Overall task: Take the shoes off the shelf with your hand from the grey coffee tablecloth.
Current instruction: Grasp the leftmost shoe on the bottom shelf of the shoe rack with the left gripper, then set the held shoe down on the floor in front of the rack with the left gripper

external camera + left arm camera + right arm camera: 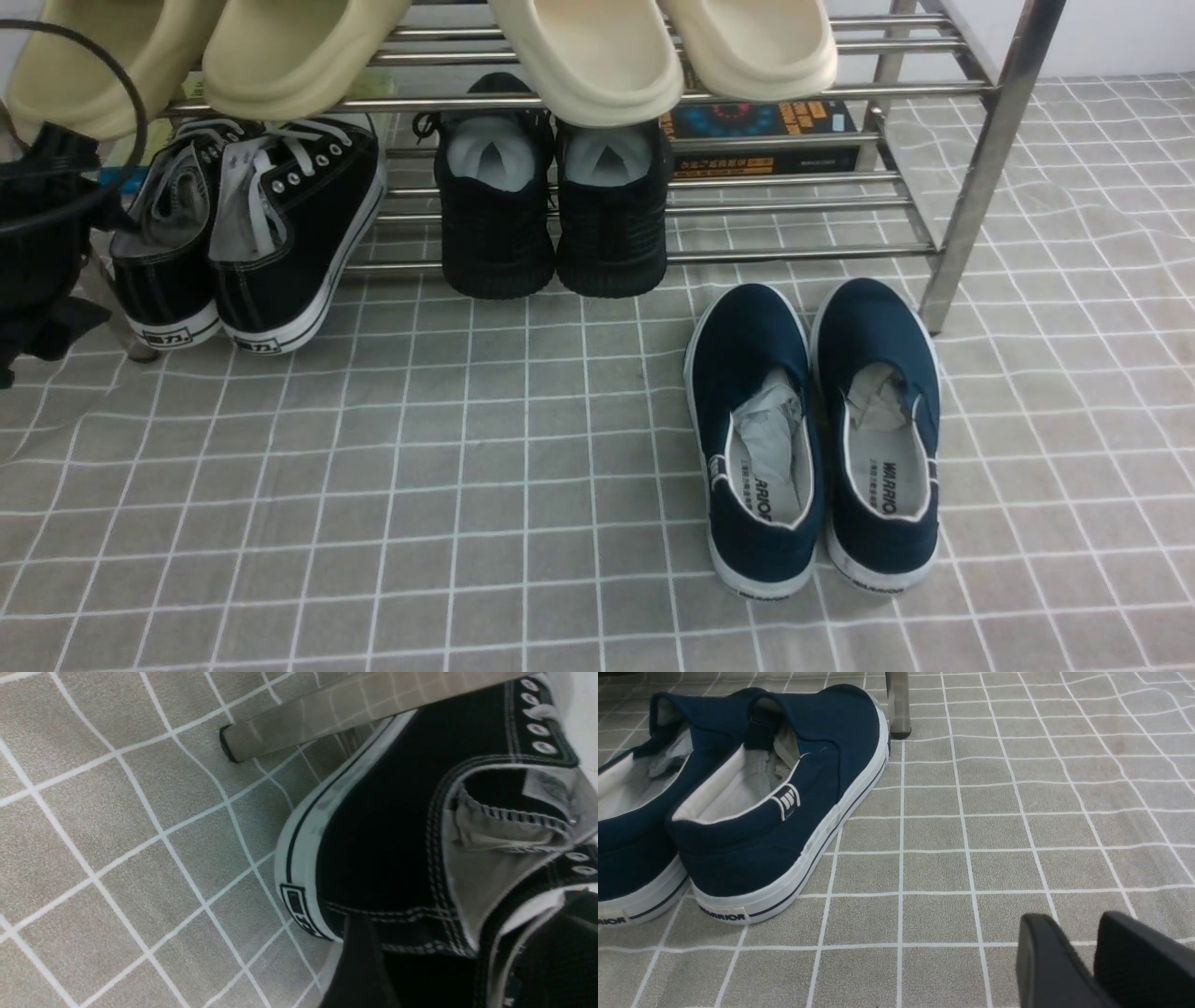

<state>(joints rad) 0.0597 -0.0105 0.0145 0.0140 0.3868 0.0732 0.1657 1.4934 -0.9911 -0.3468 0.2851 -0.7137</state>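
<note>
Only at right wrist: right claw (1071, 924) over tablecloth (971, 830).

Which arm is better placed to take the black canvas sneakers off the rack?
Left. The left gripper is right at the sneakers, at the left end of the rack. The right gripper is by the navy slip-ons, away from them.
</note>
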